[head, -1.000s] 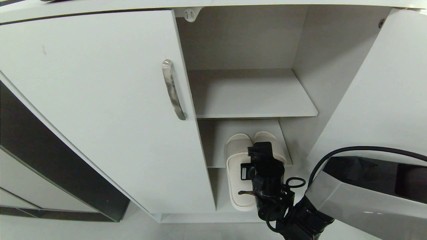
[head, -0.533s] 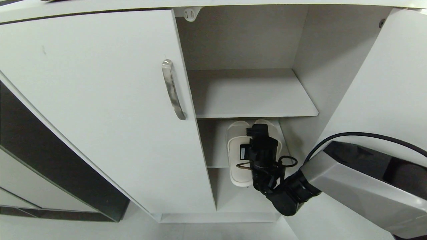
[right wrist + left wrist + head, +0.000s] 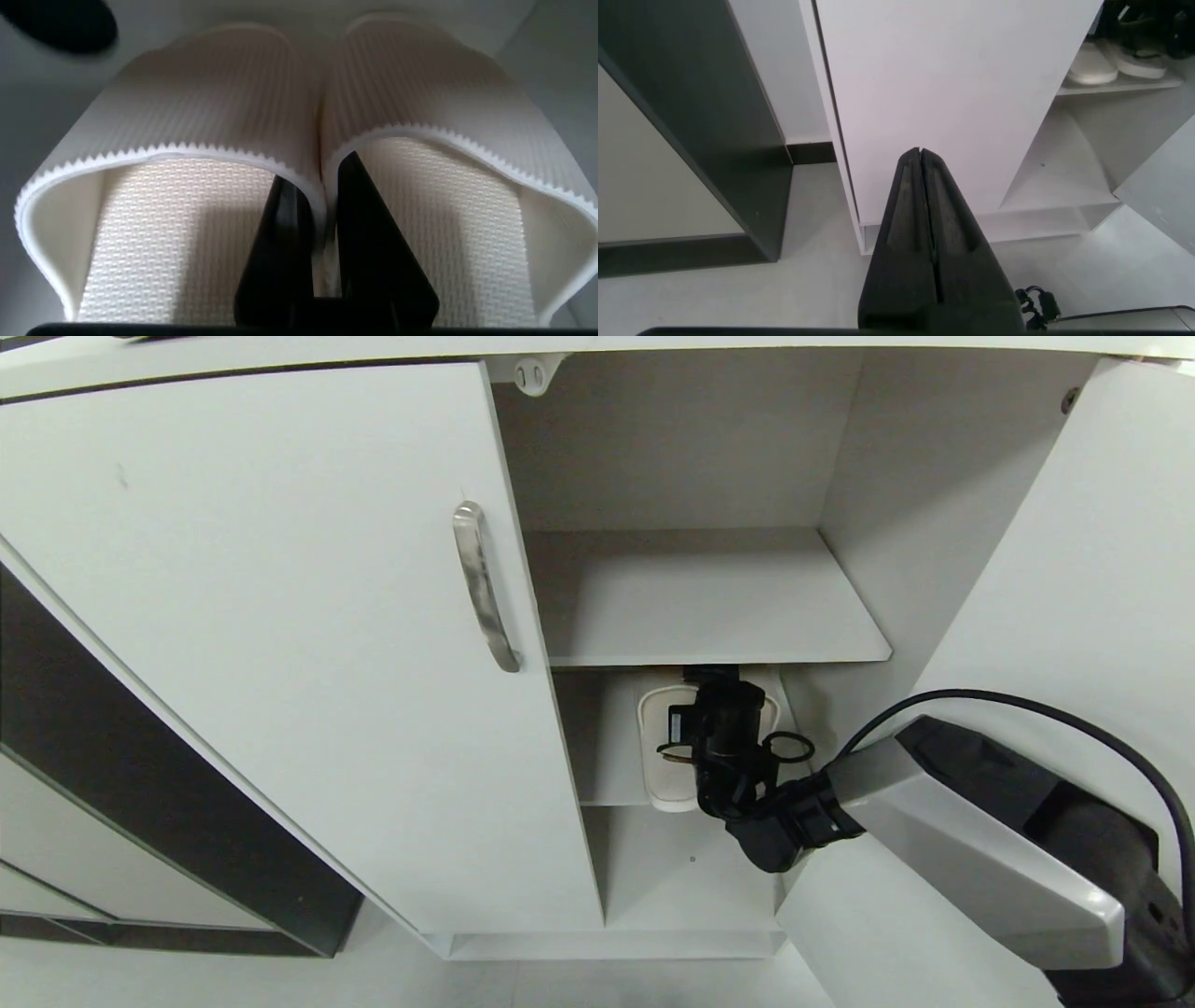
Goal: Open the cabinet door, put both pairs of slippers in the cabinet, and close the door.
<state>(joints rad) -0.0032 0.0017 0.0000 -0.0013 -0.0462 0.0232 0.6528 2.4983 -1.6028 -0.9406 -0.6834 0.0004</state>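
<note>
A pair of white slippers (image 3: 658, 751) lies side by side on the cabinet's middle shelf (image 3: 607, 756), heels toward the shelf's front edge. My right gripper (image 3: 712, 679) is shut on the slippers (image 3: 187, 215), its fingers (image 3: 280, 243) pinching the two inner sidewalls together. The toes and fingertips are hidden under the upper shelf (image 3: 700, 602) in the head view. My left gripper (image 3: 920, 163) is shut on nothing, low in front of the closed left door (image 3: 952, 84). From there the slippers (image 3: 1106, 61) show on their shelf.
The right door (image 3: 1074, 597) stands wide open beside my right arm. The left door (image 3: 280, 616) with its metal handle (image 3: 484, 586) is closed. The bottom compartment (image 3: 672, 877) lies below. A dark rounded shape (image 3: 56, 23) sits deeper on the middle shelf.
My right arm has pushed the white slippers forward, from overhanging the middle shelf's front edge to lying almost fully on it, toes under the upper shelf. The left gripper was already shut and has not moved.
</note>
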